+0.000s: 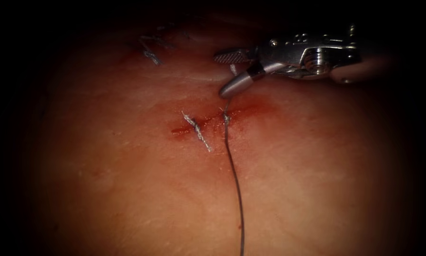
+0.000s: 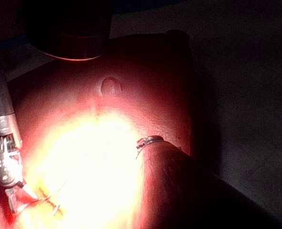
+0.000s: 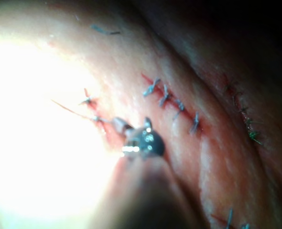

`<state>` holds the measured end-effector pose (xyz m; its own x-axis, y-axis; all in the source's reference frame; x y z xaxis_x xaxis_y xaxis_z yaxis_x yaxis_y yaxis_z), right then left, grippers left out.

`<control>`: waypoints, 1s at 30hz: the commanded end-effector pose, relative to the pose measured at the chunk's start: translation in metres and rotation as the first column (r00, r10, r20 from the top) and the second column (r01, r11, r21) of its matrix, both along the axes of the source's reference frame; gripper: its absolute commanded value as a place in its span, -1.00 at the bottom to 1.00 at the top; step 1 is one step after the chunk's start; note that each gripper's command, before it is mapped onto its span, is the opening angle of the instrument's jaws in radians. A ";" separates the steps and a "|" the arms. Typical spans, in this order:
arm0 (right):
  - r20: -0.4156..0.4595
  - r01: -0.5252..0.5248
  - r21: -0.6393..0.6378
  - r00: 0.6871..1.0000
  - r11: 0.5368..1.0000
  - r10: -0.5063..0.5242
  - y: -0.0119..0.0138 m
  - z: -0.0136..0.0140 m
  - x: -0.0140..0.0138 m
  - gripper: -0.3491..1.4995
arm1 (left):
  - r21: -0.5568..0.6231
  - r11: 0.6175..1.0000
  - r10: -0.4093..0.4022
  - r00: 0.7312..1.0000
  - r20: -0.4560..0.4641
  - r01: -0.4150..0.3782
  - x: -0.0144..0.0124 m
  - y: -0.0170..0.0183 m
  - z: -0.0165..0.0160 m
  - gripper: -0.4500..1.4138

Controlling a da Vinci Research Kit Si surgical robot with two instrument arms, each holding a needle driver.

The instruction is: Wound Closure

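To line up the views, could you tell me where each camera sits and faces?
Endoscope: above and in front, facing the cut; right tool enters from the right, jaws open, empty, by the thread.
Left wrist: on the left arm, along its shaft to the left tool; its hold is unclear.
Right wrist: on the right arm, along its shaft to the right tool at the cut.
Shared: the right tool, in all three.

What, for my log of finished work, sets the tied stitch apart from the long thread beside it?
The stitch is short, pale and frayed, with cut ends. The thread is long, dark and smooth. The stitch lies left of the thread on the cut. The thread rises toward the right tool, whose jaws are open, holding nothing, while the stitch lies apart from it. Both cross the cut.
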<state>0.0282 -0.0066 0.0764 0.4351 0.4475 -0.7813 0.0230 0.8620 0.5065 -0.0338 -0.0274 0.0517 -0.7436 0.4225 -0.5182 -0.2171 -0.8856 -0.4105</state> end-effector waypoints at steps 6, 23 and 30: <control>0.074 -0.143 0.002 0.987 0.990 0.142 0.0008 -0.0032 -0.0044 0.65 | -0.046 0.997 -0.067 0.997 -0.032 0.065 0.0037 0.0069 -0.0001 -1.00; -0.008 -0.236 -0.021 0.972 0.972 0.236 0.0007 -0.0042 0.0006 0.18 | -0.079 0.994 -0.079 0.994 -0.081 0.073 0.0072 0.0155 0.0030 -1.00; -0.057 -0.255 -0.013 0.965 0.967 0.254 -0.0001 -0.0040 0.0032 -0.40 | -0.088 0.993 -0.081 0.993 -0.081 0.074 0.0071 0.0179 0.0044 -1.00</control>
